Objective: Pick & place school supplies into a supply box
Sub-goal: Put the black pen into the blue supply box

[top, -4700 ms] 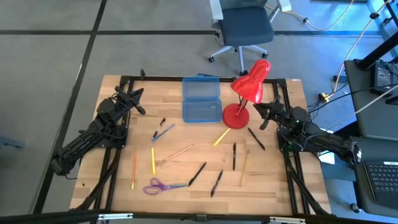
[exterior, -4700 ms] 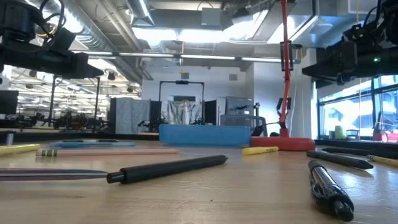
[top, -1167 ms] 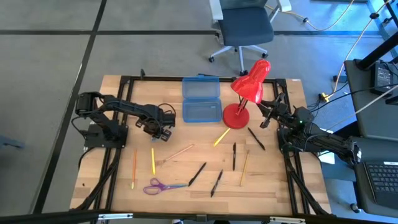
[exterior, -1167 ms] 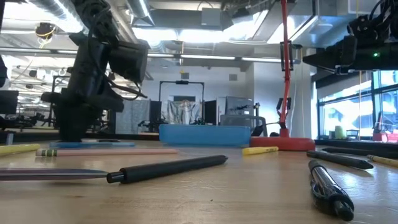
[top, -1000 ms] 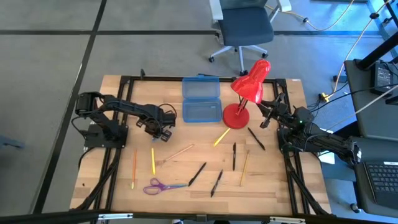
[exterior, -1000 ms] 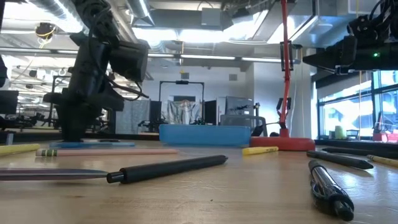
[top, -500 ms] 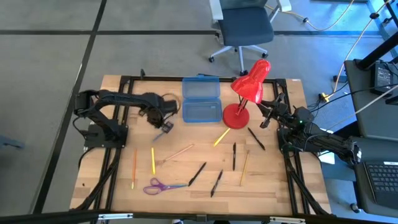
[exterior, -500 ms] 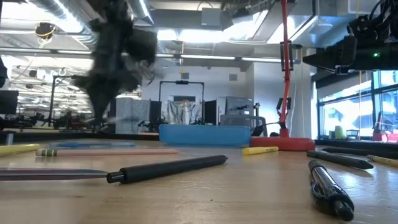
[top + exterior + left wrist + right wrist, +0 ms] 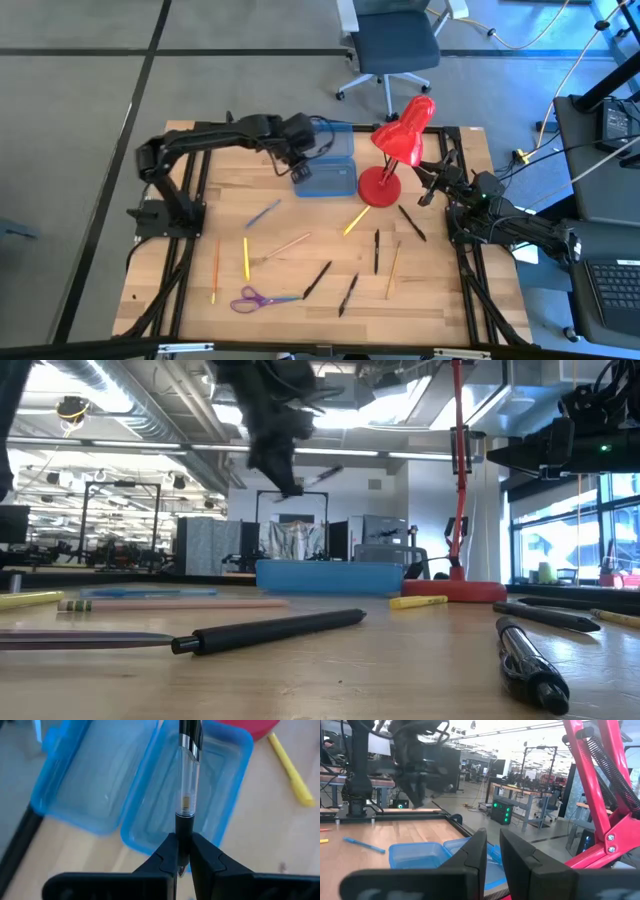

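Note:
My left gripper (image 9: 300,168) (image 9: 183,845) hangs high over the open translucent blue supply box (image 9: 325,178) (image 9: 150,785) (image 9: 328,577), shut on a pen (image 9: 186,795) with a clear barrel and black ends. Other supplies lie flat on the table. They include a blue pen (image 9: 263,212), a yellow marker (image 9: 356,221), tan (image 9: 288,246), yellow (image 9: 246,258) and orange (image 9: 214,270) pencils, purple scissors (image 9: 258,298) and several black pens (image 9: 317,279). My right gripper (image 9: 425,190) (image 9: 492,850) waits beside the red lamp (image 9: 385,165). Only a narrow slit shows between its fingers. My left gripper pinches the pen by its black end (image 9: 182,827) between the two fingers. The pen sticks out sideways from the fingertips, across them. It is lifted clear, high above the table, with its free end (image 9: 325,475) over the box's open tray.
The red lamp's round base (image 9: 378,187) stands right beside the box, its head (image 9: 405,130) above it. A black frame rail (image 9: 250,128) runs along the table's far edge. The right arm (image 9: 500,220) lies at the right edge. An office chair (image 9: 395,45) stands beyond the table.
My left gripper has risen from the table beside the blue pen. It has swung toward the far edge and to the right until it is over the box, carrying the clear pen lifted clear. The blue pen has stayed on the table. The right arm has kept still.

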Controlling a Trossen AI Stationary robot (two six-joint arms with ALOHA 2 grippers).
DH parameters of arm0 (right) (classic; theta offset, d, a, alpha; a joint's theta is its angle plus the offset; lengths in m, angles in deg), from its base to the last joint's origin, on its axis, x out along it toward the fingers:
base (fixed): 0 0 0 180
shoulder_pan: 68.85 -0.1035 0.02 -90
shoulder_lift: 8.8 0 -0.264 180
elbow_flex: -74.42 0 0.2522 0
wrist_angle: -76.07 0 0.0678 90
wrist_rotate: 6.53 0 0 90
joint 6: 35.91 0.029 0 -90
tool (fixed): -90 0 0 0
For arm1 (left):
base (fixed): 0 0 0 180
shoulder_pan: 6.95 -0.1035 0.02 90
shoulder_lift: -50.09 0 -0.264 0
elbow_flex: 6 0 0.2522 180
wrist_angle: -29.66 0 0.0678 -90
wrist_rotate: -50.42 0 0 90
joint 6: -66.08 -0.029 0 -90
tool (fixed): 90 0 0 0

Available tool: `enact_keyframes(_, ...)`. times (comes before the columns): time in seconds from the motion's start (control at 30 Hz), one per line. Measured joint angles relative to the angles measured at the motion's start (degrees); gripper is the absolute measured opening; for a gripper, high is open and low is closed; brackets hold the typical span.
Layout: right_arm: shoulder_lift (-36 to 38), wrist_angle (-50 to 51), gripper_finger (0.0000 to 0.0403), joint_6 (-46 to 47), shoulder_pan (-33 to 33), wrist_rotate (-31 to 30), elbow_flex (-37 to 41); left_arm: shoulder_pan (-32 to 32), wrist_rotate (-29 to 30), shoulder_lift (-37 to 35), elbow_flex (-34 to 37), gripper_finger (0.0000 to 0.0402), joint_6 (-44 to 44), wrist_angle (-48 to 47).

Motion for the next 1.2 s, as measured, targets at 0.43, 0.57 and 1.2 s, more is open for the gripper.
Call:
enact_keyframes(0.43,0.0,0.6,0.0059,0.0,0.0,0.0,0.0,-3.1,-4.5,21.3,-9.8,0.0018,-11.3,-1.8)
enact_keyframes(0.57,0.0,0.7,0.0059,0.0,0.0,0.0,0.0,-3.1,-4.5,24.5,-10.7,0.0019,-13.2,-2.3)
enact_keyframes(1.2,0.0,0.6,0.0059,0.0,0.0,0.0,0.0,-2.9,-2.8,26.8,-11.0,0.0047,-12.7,-3.4)
